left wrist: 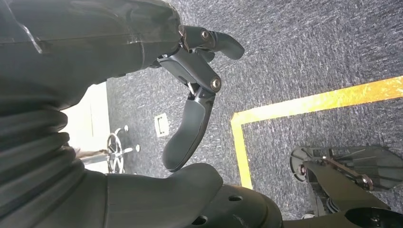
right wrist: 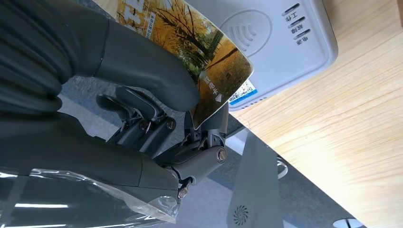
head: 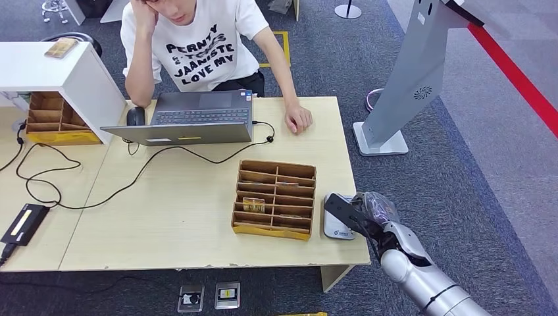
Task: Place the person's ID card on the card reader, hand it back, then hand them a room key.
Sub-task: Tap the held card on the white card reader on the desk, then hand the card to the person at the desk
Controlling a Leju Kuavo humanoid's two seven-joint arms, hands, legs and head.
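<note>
Glossy card [right wrist: 199,52], right robot hand [right wrist: 157,104] pinching

Silver arm [head: 428,280], dk grey hand [head: 368,214].

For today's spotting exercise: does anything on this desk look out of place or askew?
Nothing is spilled or damaged. The laptop's black cable trails loosely across the table, and the right hand holds a card tilted over the card reader.

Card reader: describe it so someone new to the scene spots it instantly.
Start at the long wooden table and go to the near corner on the robot's right, just past the slotted wooden card organizer. The card reader is the flat grey-white pad lying there, under the right hand. Unlike its wooden neighbour, it is plastic, with a contactless wave symbol and indicator lights.
</note>
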